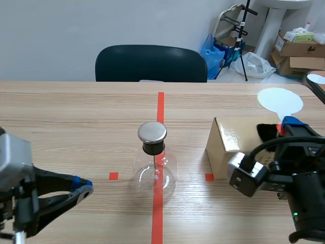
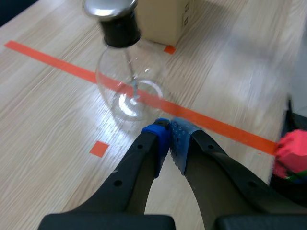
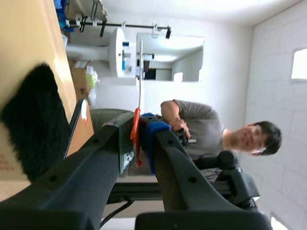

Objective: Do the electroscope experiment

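Observation:
The electroscope, a clear glass flask (image 1: 155, 172) with a black neck and a round metal cap (image 1: 152, 132), stands on the red tape line at the table's middle. My left gripper (image 1: 85, 186) is low at the left, shut on nothing, its blue pads (image 2: 163, 139) meeting just short of the flask (image 2: 132, 86). My right gripper (image 1: 288, 123) is turned on its side over a cardboard box (image 1: 228, 145). It is shut on the orange handle of a white round paddle (image 1: 280, 100), which appears edge-on (image 3: 140, 72) in the right wrist view. A black fur cloth (image 1: 266, 131) lies on the box beside it.
A dark chair (image 1: 151, 63) stands behind the table's far edge. Cardboard boxes (image 1: 299, 48), bags and a tripod fill the back right corner. A person (image 3: 206, 129) shows in the right wrist view. A pink object (image 2: 292, 151) shows at the right edge of the left wrist view.

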Robot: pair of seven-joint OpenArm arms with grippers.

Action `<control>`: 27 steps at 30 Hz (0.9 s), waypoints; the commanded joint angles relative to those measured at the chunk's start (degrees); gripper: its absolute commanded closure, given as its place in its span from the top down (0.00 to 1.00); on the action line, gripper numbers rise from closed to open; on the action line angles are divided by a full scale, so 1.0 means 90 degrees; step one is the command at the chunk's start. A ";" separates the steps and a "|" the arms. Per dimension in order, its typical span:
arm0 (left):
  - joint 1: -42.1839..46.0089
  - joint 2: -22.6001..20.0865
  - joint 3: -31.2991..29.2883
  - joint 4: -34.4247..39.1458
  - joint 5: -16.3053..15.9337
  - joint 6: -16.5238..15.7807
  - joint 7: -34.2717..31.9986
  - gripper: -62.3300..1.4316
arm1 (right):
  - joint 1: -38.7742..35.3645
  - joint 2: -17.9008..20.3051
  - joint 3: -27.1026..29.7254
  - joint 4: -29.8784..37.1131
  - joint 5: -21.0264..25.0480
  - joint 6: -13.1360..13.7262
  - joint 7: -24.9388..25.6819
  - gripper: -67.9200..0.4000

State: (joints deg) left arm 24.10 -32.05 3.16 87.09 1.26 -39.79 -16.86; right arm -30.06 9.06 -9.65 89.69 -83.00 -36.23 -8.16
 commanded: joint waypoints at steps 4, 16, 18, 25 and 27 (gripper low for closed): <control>-0.1229 0.0498 0.0306 -0.1345 0.0206 -0.0010 -0.0202 0.07 | 0.0044 0.0034 -0.0350 0.0053 -0.0078 -0.0068 -0.0253 0.02; -0.2548 0.0860 0.1209 -0.3359 0.1348 -0.0010 -0.1778 0.07 | 0.0260 0.0141 -0.1365 0.0053 -0.0078 0.0250 -0.0639 0.02; -0.2594 0.0896 0.1246 -0.3405 0.1345 -0.0010 -0.1821 0.07 | 0.0347 0.0236 -0.1552 0.0053 -0.0078 0.0272 -0.0731 0.02; -0.2684 0.1039 0.1251 -0.3427 0.1372 -0.0010 -0.1817 0.07 | 0.0573 0.0444 -0.2069 0.0051 -0.0078 0.0539 -0.1044 0.02; -0.2698 0.1039 0.1263 -0.3427 0.1372 -0.0010 -0.1817 0.07 | 0.0610 0.0505 -0.2188 0.0051 -0.0078 0.0539 -0.1100 0.02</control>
State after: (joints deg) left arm 0.30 -22.70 14.76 54.52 14.02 -39.79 -32.45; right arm -25.26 12.93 -29.47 89.62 -83.66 -30.81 -17.34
